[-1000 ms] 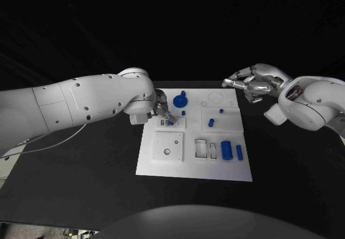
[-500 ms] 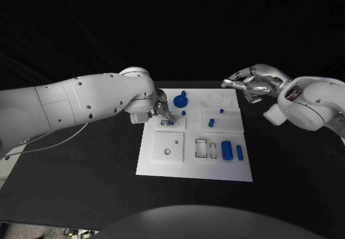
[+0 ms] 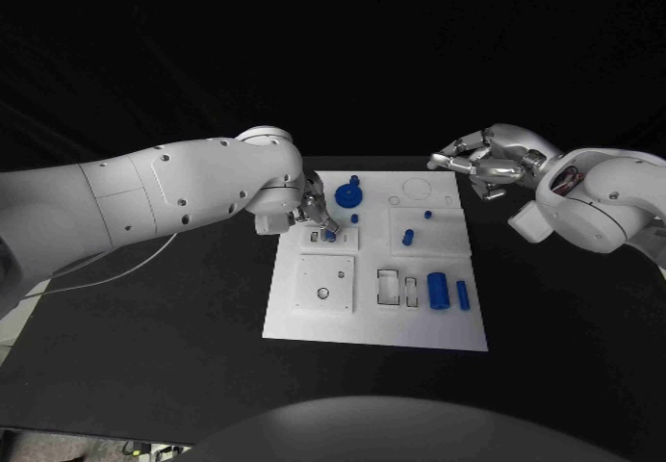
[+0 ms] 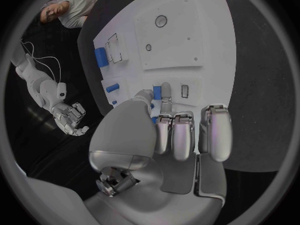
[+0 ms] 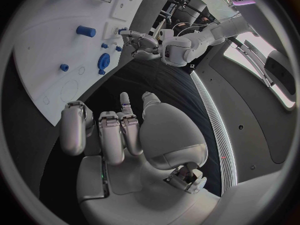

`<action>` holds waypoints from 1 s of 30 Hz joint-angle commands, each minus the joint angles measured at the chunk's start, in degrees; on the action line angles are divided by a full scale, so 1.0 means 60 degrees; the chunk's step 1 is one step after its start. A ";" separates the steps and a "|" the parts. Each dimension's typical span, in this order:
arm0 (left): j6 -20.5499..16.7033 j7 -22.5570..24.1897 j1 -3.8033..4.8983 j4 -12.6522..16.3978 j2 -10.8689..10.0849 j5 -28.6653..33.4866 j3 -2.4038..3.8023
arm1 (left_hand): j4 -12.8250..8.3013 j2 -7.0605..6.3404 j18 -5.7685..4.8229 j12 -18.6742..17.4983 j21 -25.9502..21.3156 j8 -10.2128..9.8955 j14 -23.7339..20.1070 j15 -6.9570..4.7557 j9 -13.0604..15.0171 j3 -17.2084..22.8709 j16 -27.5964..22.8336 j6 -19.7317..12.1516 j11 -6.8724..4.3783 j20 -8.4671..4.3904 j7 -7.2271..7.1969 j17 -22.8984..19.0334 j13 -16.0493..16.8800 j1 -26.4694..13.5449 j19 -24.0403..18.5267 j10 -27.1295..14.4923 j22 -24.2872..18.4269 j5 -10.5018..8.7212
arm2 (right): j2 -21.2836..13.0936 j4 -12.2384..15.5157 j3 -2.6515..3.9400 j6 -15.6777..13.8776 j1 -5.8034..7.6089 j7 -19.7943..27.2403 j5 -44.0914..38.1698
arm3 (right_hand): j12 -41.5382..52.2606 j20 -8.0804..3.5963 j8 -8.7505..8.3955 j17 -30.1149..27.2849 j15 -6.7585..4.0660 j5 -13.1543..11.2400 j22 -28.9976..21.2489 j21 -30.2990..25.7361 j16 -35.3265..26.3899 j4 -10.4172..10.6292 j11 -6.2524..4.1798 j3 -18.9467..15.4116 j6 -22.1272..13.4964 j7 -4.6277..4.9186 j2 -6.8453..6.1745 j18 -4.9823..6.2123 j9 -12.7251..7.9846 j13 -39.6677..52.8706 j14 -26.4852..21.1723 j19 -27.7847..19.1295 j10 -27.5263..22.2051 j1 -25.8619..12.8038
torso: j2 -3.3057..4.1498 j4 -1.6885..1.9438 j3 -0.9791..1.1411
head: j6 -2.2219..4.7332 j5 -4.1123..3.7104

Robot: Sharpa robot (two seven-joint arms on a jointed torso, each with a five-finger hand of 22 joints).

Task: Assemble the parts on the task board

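The board (image 3: pixel 374 332), a white plate, lies mid-frame on the black table (image 3: pixel 166 366), with a wide dark margin of table below it and on both sides. Its near strip is bare; above that, lower left on the board, sits a square block (image 3: pixel 323 282) with a small hole, and to its right two slots (image 3: pixel 397 288) beside a thick blue cylinder (image 3: pixel 437 290) and a thinner blue peg (image 3: pixel 462 295) near the right edge. Mid-board, a short blue peg (image 3: pixel 408 236) stands right of centre, with small blue studs (image 3: pixel 426 214) beyond it. At the left edge, the left hand (image 3: pixel 308 218) reaches down onto the board, thumb and a finger closed on a small blue part (image 4: pixel 157 90) just right of a square recess; the other fingers are curled. Further up, a blue gear (image 3: pixel 347 196) sits near the top edge. The right hand (image 3: pixel 479 166) hovers off the board's upper right corner, fingers curled in, holding nothing.
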 commanded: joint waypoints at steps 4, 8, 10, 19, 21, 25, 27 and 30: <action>0.0407 -0.1018 0.0000 -0.0141 0.0086 -0.0009 0.0007 | -0.0010 -0.0040 -0.0058 -0.0009 -0.0054 0.0049 0.1023 -0.0063 0.0020 0.0089 0.0023 0.0066 -0.0044 -0.0091 -0.0061 0.2514 0.2503 -0.0012 0.0101 0.0976 0.0907 -0.0121 | 0.0008 0.0005 0.0000 0.0148 -0.0010 0.0064 -0.0018 | -0.0039 -0.0004 0.0041 0.2516 0.0051 0.0063 0.1712 -0.0057 0.0033 0.0005 -0.0011 0.0058 0.0083 0.0027 -0.0023 0.0169 0.0015 0.2492 0.0995 -0.0071 0.1078 0.0106 | -0.0008 0.0010 0.0003 | 0.0000 -0.0012; 0.0441 -0.1028 -0.0002 -0.0200 0.0110 -0.0010 0.0007 | -0.0016 -0.0053 -0.0056 -0.0009 -0.0059 0.0041 0.1023 -0.0062 0.0027 0.0106 0.0023 0.0059 -0.0044 -0.0091 -0.0061 0.2514 0.2503 -0.0015 0.0098 0.0976 0.0902 -0.0160 | 0.0009 0.0005 0.0000 0.0149 -0.0011 0.0068 -0.0018 | -0.0039 -0.0004 0.0041 0.2516 0.0051 0.0063 0.1712 -0.0057 0.0033 0.0005 -0.0011 0.0058 0.0083 0.0027 -0.0023 0.0169 0.0015 0.2492 0.0995 -0.0071 0.1078 0.0106 | -0.0012 0.0010 0.0002 | 0.0000 -0.0005; 0.0445 -0.1023 -0.0003 -0.0213 0.0115 -0.0011 0.0007 | -0.0016 -0.0053 -0.0056 -0.0009 -0.0059 0.0041 0.1023 -0.0062 0.0027 0.0106 0.0023 0.0059 -0.0044 -0.0091 -0.0061 0.2514 0.2503 -0.0015 0.0098 0.0976 0.0902 -0.0160 | 0.0008 0.0005 0.0000 0.0149 -0.0011 0.0069 -0.0018 | -0.0039 -0.0004 0.0041 0.2516 0.0051 0.0063 0.1712 -0.0057 0.0033 0.0005 -0.0011 0.0058 0.0083 0.0027 -0.0023 0.0169 0.0015 0.2492 0.0995 -0.0071 0.1078 0.0106 | -0.0009 0.0014 0.0000 | 0.0000 -0.0011; 0.0465 -0.1013 -0.0004 -0.0251 0.0139 -0.0012 0.0007 | -0.0021 -0.0058 -0.0056 -0.0009 -0.0060 0.0037 0.1023 -0.0061 0.0030 0.0116 0.0023 0.0055 -0.0045 -0.0091 -0.0061 0.2514 0.2503 -0.0013 0.0098 0.0976 0.0902 -0.0179 | 0.0006 0.0006 0.0000 0.0151 -0.0013 0.0065 -0.0018 | -0.0039 -0.0004 0.0041 0.2516 0.0051 0.0063 0.1712 -0.0057 0.0033 0.0005 -0.0011 0.0058 0.0083 0.0027 -0.0023 0.0169 0.0015 0.2492 0.0995 -0.0071 0.1078 0.0106 | -0.0013 0.0014 0.0003 | 0.0000 0.0007; 0.0463 -0.1013 -0.0004 -0.0258 0.0142 -0.0012 0.0007 | -0.0021 -0.0058 -0.0056 -0.0009 -0.0060 0.0037 0.1023 -0.0061 0.0030 0.0116 0.0023 0.0055 -0.0045 -0.0091 -0.0061 0.2514 0.2503 -0.0013 0.0098 0.0976 0.0902 -0.0179 | 0.0008 0.0005 0.0000 0.0151 -0.0013 0.0067 -0.0018 | -0.0039 -0.0003 0.0042 0.2516 0.0052 0.0063 0.1710 -0.0060 0.0033 0.0007 -0.0008 0.0062 0.0088 0.0028 -0.0018 0.0170 0.0017 0.2492 0.0995 -0.0073 0.1078 0.0114 | -0.0014 0.0013 0.0002 | 0.0000 0.0009; 0.0499 -0.0996 -0.0005 -0.0284 0.0151 -0.0013 0.0007 | -0.0030 -0.0068 -0.0053 -0.0009 -0.0068 0.0031 0.1023 -0.0061 0.0034 0.0129 0.0023 0.0049 -0.0044 -0.0090 -0.0062 0.2514 0.2503 -0.0009 0.0091 0.0976 0.0890 -0.0198 | 0.0008 0.0008 0.0000 0.0152 -0.0014 0.0066 -0.0017 | -0.0039 -0.0003 0.0042 0.2516 0.0052 0.0063 0.1710 -0.0060 0.0033 0.0007 -0.0008 0.0062 0.0088 0.0028 -0.0018 0.0170 0.0017 0.2492 0.0995 -0.0073 0.1078 0.0114 | -0.0008 0.0013 0.0003 | 0.0000 0.0006; 0.0518 -0.0996 -0.0005 -0.0295 0.0158 -0.0013 0.0007 | -0.0030 -0.0068 -0.0053 -0.0009 -0.0068 0.0031 0.1023 -0.0061 0.0034 0.0129 0.0023 0.0049 -0.0044 -0.0090 -0.0062 0.2514 0.2503 -0.0009 0.0091 0.0976 0.0890 -0.0198 | 0.0009 0.0008 0.0000 0.0151 -0.0014 0.0066 -0.0017 | -0.0039 -0.0003 0.0042 0.2516 0.0052 0.0063 0.1710 -0.0060 0.0033 0.0007 -0.0008 0.0062 0.0088 0.0028 -0.0018 0.0170 0.0017 0.2492 0.0995 -0.0073 0.1078 0.0114 | -0.0011 0.0011 0.0005 | 0.0000 0.0007; 0.0540 -0.0993 -0.0009 -0.0331 0.0185 -0.0013 0.0006 | -0.0039 -0.0086 -0.0054 -0.0009 -0.0068 0.0026 0.1023 -0.0061 0.0039 0.0137 0.0023 0.0043 -0.0043 -0.0089 -0.0060 0.2514 0.2503 -0.0009 0.0092 0.0976 0.0893 -0.0217 | 0.0012 0.0007 0.0000 0.0148 -0.0014 0.0068 -0.0017 | -0.0039 -0.0003 0.0042 0.2516 0.0052 0.0063 0.1710 -0.0060 0.0033 0.0007 -0.0008 0.0062 0.0088 0.0028 -0.0018 0.0170 0.0017 0.2492 0.0995 -0.0073 0.1078 0.0114 | -0.0011 0.0007 0.0002 | 0.0000 0.0012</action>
